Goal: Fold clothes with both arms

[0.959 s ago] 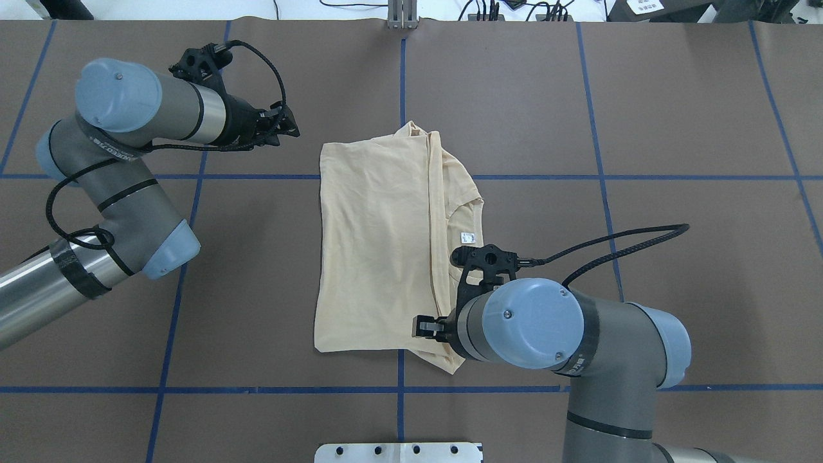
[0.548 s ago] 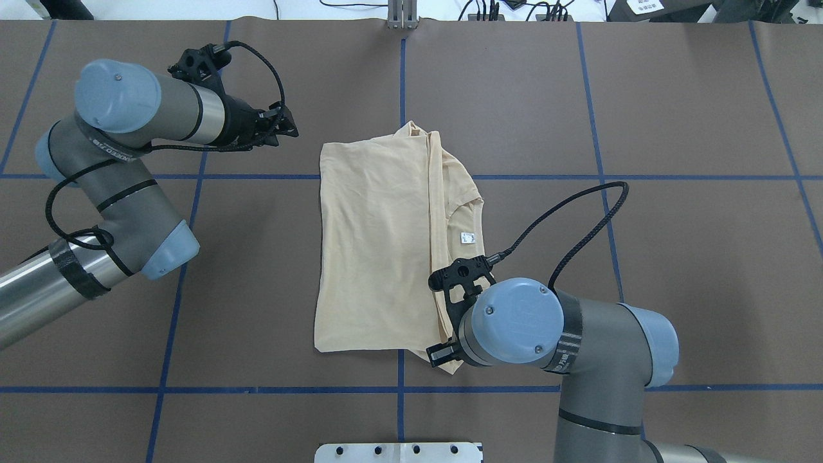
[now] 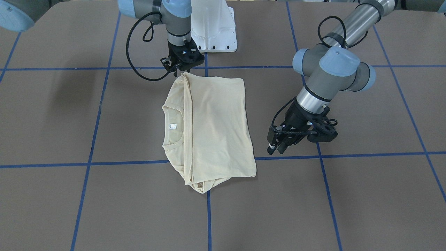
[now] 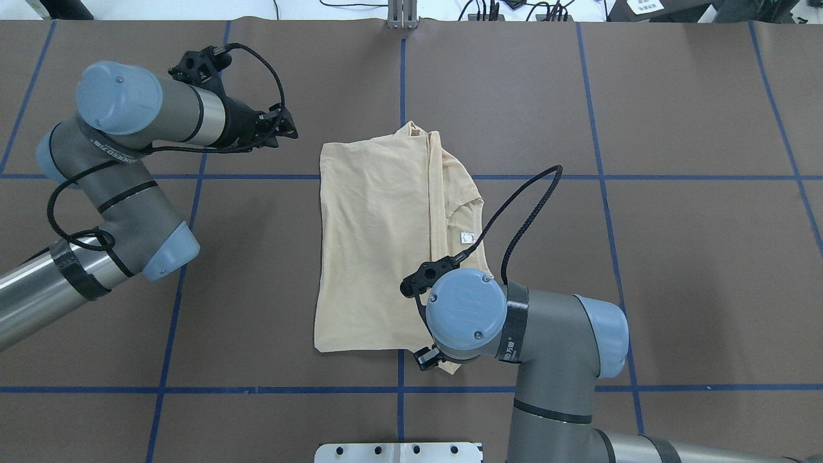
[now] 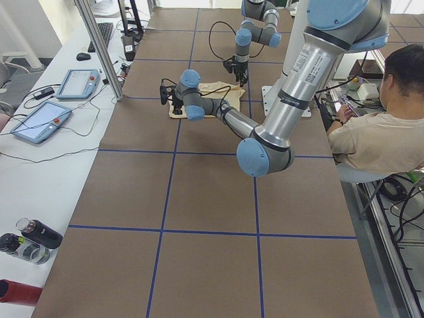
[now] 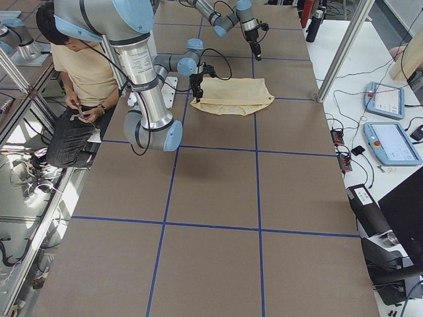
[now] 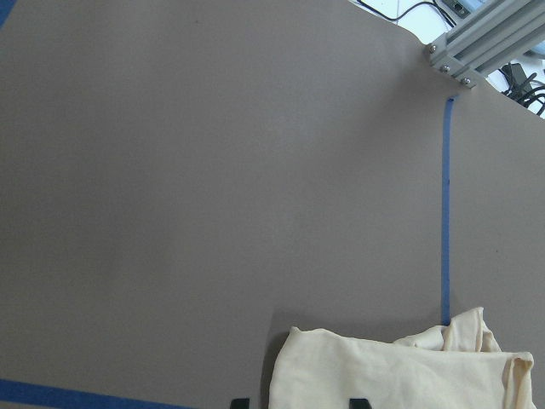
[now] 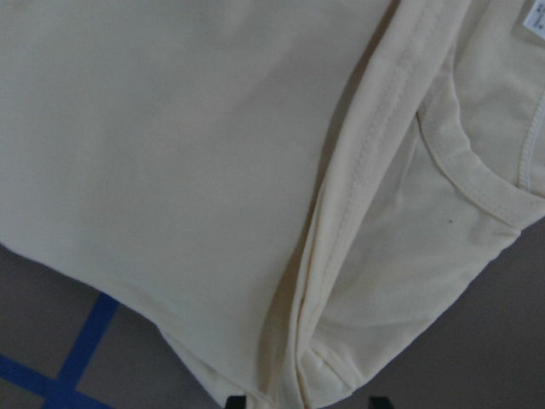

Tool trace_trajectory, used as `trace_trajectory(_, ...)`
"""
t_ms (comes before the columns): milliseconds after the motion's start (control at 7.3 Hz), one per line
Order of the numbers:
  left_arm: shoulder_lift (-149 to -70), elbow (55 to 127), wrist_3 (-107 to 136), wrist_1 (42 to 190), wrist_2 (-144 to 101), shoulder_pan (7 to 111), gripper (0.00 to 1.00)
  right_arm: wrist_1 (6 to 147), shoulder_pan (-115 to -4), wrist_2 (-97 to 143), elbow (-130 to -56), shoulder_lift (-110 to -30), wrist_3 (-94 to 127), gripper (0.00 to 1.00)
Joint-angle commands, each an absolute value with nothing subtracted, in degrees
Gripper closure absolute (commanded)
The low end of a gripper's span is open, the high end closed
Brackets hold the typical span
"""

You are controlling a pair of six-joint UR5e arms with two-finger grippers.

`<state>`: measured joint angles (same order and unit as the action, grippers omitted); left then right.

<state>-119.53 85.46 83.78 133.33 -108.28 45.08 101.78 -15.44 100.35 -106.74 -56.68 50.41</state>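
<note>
The pale cream T-shirt (image 4: 379,244) lies folded lengthwise in the middle of the table, with its collar and white neck label (image 4: 467,238) on the right side. No print shows. My right gripper (image 4: 429,357) is open and hangs just over the shirt's near right corner. In the right wrist view the shirt's folded edge (image 8: 341,256) lies between the finger tips. My left gripper (image 4: 287,126) is open and empty, off the shirt's far left corner. That corner shows in the left wrist view (image 7: 400,375). In the front view the shirt (image 3: 212,122) lies between the right gripper (image 3: 178,71) and the left gripper (image 3: 277,148).
The white pedestal base (image 3: 212,28) stands in front of the shirt's near edge. An aluminium post (image 4: 402,16) stands at the table's far edge. Blue tape lines (image 4: 598,177) cross the brown table. A seated person (image 5: 377,132) and tablets (image 5: 40,122) are off the table's sides.
My right arm has swung left and down over the shirt's near right corner, with its wrist turning and its cable swinging left. My left arm has barely moved.
</note>
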Motion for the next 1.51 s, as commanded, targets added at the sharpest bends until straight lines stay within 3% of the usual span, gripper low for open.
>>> trace_trajectory(0,-119.5,85.4,83.9,133.3,-108.3,45.0,0.51,102.0,-15.5,99.9,-106.0,-55.7,49.8,0.49)
trace_trajectory(548,-119.6,85.3,83.8,133.3,-108.4,44.9,0.51,102.0,-15.6,99.8,-105.9,-55.5,49.8,0.51)
trace_trajectory(685,-119.5,85.3,83.8,133.3,-108.4,44.9,0.51,102.0,-15.6,99.9,-105.6,-55.5,49.8,0.55)
trace_trajectory(959,-119.5,85.3,83.8,133.3,-108.3,44.9,0.51,102.0,-15.6,99.9,-105.5,-55.6,49.8,0.88)
trace_trajectory(1096,-119.6,85.4,83.8,133.3,-108.3,44.9,0.51,102.0,-15.6,100.0,-105.5,-55.7,49.8,1.00)
trace_trajectory(1370,-119.6,85.4,83.8,133.3,-108.4,44.9,0.51,102.0,-15.8,100.4,-105.5,-55.9,49.7,1.00)
